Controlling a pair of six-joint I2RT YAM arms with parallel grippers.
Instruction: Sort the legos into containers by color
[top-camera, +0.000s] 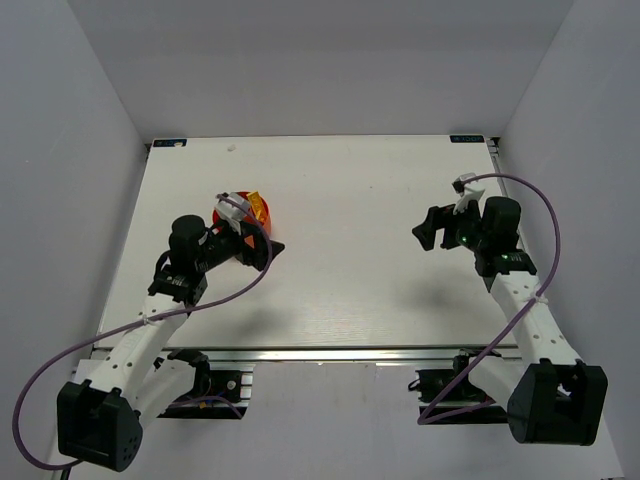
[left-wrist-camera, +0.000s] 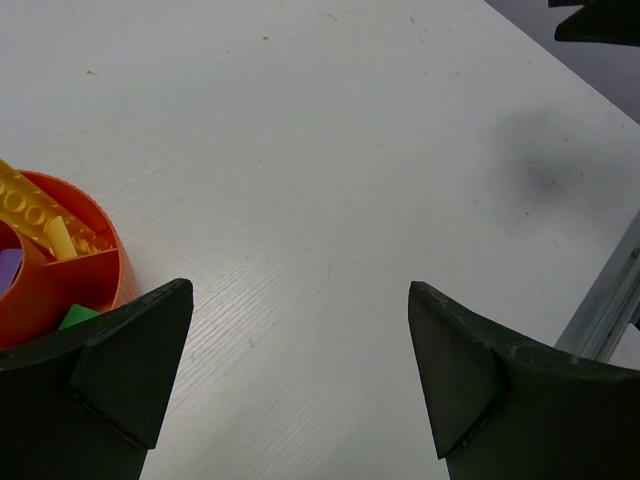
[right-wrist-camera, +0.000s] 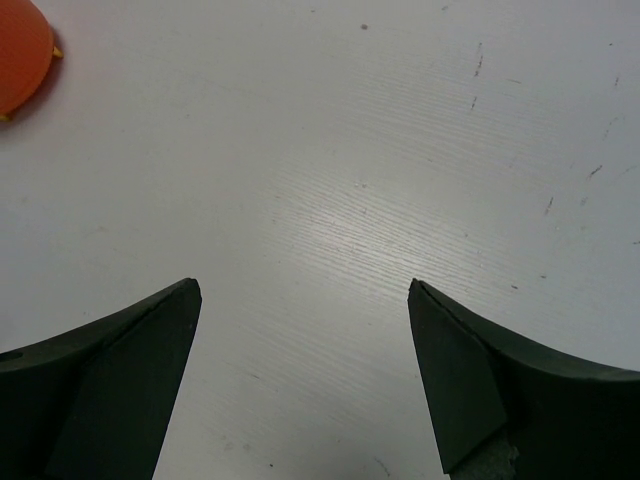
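White walls (top-camera: 320, 60) box in a pale wood-grain table (top-camera: 350, 290), and both arms reach onto it from the near edge. On the table's left half sits the round orange-red plastic bowl (left-wrist-camera: 45, 300), divided inside by thin walls.

The left gripper (left-wrist-camera: 300, 287) has its dark fingers (left-wrist-camera: 120, 380) spread wide, with only bare tabletop between them. In its wrist view the bowl lies at nine o'clock of that gap, outside the fingers, and the left-hand finger overlaps the bowl's near rim. Whether the two touch I cannot tell. From above, the bowl sits at about eleven o'clock of the fingertips, just beside them.

Several legos lie in the bowl. A long yellow studded plate (left-wrist-camera: 28, 205) leans over the far rim with smaller yellow bricks beside it. A purple brick (left-wrist-camera: 8, 270) sits in the next compartment, and a green brick (left-wrist-camera: 75, 318) is half hidden behind the finger.

The right gripper (right-wrist-camera: 305, 285) is over the table's right half, its fingers likewise parted and holding nothing. In its wrist view the bowl shows only as an orange edge at ten o'clock, well apart from the fingers.
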